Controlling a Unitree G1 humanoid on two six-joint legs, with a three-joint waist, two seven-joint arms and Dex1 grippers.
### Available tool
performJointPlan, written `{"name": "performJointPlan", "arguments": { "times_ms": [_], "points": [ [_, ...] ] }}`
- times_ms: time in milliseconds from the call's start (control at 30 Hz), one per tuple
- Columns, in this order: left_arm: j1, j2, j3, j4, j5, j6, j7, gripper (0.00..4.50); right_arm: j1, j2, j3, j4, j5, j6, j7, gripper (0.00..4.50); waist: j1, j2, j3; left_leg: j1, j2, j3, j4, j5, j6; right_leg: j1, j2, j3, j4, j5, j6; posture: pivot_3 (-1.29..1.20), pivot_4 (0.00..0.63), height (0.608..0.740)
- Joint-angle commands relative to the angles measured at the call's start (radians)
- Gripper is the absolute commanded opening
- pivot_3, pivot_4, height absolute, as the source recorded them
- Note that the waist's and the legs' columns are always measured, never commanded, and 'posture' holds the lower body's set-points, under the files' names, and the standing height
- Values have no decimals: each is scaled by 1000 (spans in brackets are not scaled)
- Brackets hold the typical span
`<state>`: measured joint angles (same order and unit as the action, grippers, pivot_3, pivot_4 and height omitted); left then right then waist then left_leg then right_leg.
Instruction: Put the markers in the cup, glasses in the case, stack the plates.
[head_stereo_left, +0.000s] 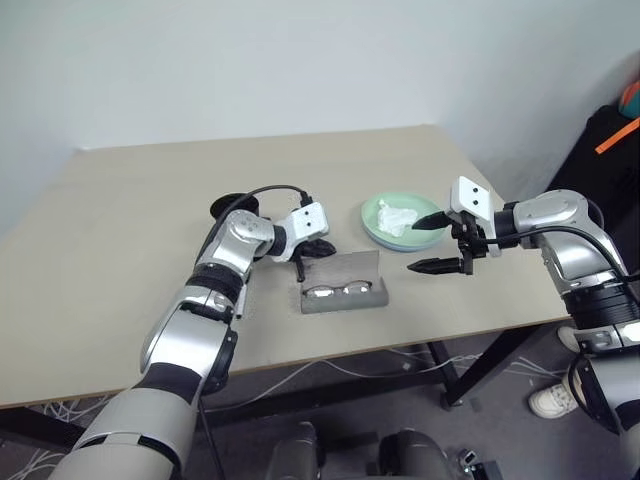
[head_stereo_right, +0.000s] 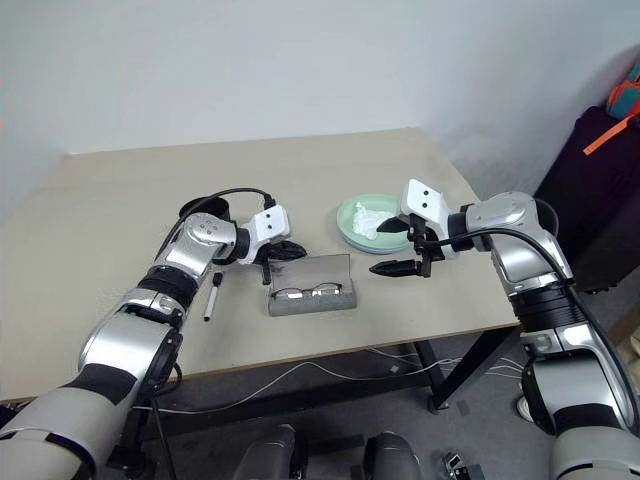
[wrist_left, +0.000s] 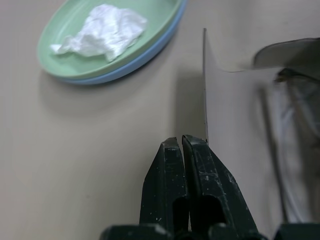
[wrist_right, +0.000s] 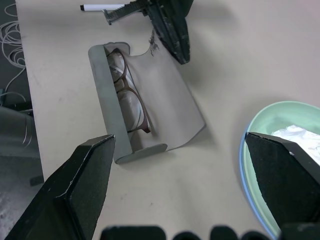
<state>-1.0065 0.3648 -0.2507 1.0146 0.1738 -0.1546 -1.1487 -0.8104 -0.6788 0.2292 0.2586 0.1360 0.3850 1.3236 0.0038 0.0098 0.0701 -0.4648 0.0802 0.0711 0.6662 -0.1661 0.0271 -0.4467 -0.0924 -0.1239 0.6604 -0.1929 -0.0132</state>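
The grey case (head_stereo_left: 348, 301) lies open near the table's front, its lid flap (wrist_right: 167, 95) spread toward the back. The dark-framed glasses (head_stereo_left: 338, 291) rest inside it. My left gripper (head_stereo_left: 318, 248) is shut, its fingertips (wrist_left: 197, 145) against the lid's back edge, and nothing shows between them. My right gripper (head_stereo_left: 437, 243) hangs open above the table between the case and the plates. The mint green plate (head_stereo_left: 376, 212) sits on the light blue one (wrist_left: 125, 75). A black-capped marker (head_stereo_right: 211, 297) lies left of the case. The black cup (head_stereo_right: 200, 208) stands behind my left arm, partly hidden.
A crumpled white tissue (head_stereo_left: 400, 220) lies in the green plate. The table's right edge (head_stereo_left: 500, 200) runs close past the plates. A black bag (head_stereo_left: 610, 150) with orange trim stands off the table to the right. Cables (head_stereo_left: 330, 370) hang under the front edge.
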Motion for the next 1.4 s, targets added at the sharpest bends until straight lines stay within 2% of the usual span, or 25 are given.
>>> {"name": "performJointPlan", "arguments": {
  "times_ms": [33, 233, 467, 667, 800, 933, 1067, 1167, 1267, 1400],
  "points": [
    [59, 30, -26, -140, -26, 47, -131, 49, -12, -6, -18, -25, 8, -6, -4, 4500, 0, 0, 0, 0, 0, 0, 0, 0, 0, 0, 0, 0, 0, 0, 0, 0, 0, 696],
    [173, 73, -66, -382, -40, 149, -209, 49, -18, -2, -15, -27, 8, -1, -4, 4500, 1, 0, 0, 0, 1, 0, 0, 0, 0, -1, 0, 0, 0, 0, 0, 0, 0, 696],
    [243, 101, -76, -513, -42, 203, -179, 49, -27, 2, -10, -21, 4, -1, -1, 4500, 0, 1, 0, 1, 1, 0, 0, 0, 0, 0, 0, 0, 0, 0, 0, 0, 0, 696],
    [232, 106, -2, -597, -52, 281, -29, 49, -37, 10, -5, -21, 3, 2, -1, 4500, 0, 0, 0, 1, 1, 0, 0, 0, 0, 0, 0, 0, 0, 0, 0, 0, 0, 696],
    [247, 109, 63, -719, -46, 565, 107, 49, -42, 15, -4, -18, 1, -2, -1, 4500, 0, 0, 0, 0, 1, 0, 0, 0, 0, 0, 0, 0, 0, 0, 0, 0, 0, 696],
    [293, 140, 120, -870, -26, 857, 224, 917, -47, 20, -3, -10, -1, -5, 0, 4500, -4, 0, 0, 0, 1, 0, -1, 0, 0, 0, 1, 0, 0, 0, 0, 0, 0, 696],
    [337, 162, 175, -1012, -32, 1081, 319, 2308, -56, 25, 0, 7, -3, -13, 3, 4500, -5, 0, 0, 1, 1, -1, -1, 0, 0, 0, 1, 0, 0, 0, 0, 0, 0, 696],
    [338, 223, 105, -1102, 6, 1298, 358, 3352, -64, 30, 4, 25, -5, -26, 8, 4500, -3, 0, 0, 1, 1, -1, -1, 0, 0, 0, 1, 0, 0, 0, 0, 0, 0, 696],
    [343, 233, 98, -1179, -47, 1425, 369, 4372, -75, 39, 10, 46, -6, -39, 11, 4500, 1, 0, 0, 1, 0, -1, -1, 0, 0, 1, 1, 0, 0, 0, 0, 0, 0, 696],
    [334, 224, 110, -1199, -82, 1543, 423, 4440, -83, 54, 13, 68, -10, -55, 15, 4500, 0, 0, 0, 1, 0, -1, -1, 0, 0, 1, 0, 0, -1, 0, 0, 0, 0, 696]
  ]
}}
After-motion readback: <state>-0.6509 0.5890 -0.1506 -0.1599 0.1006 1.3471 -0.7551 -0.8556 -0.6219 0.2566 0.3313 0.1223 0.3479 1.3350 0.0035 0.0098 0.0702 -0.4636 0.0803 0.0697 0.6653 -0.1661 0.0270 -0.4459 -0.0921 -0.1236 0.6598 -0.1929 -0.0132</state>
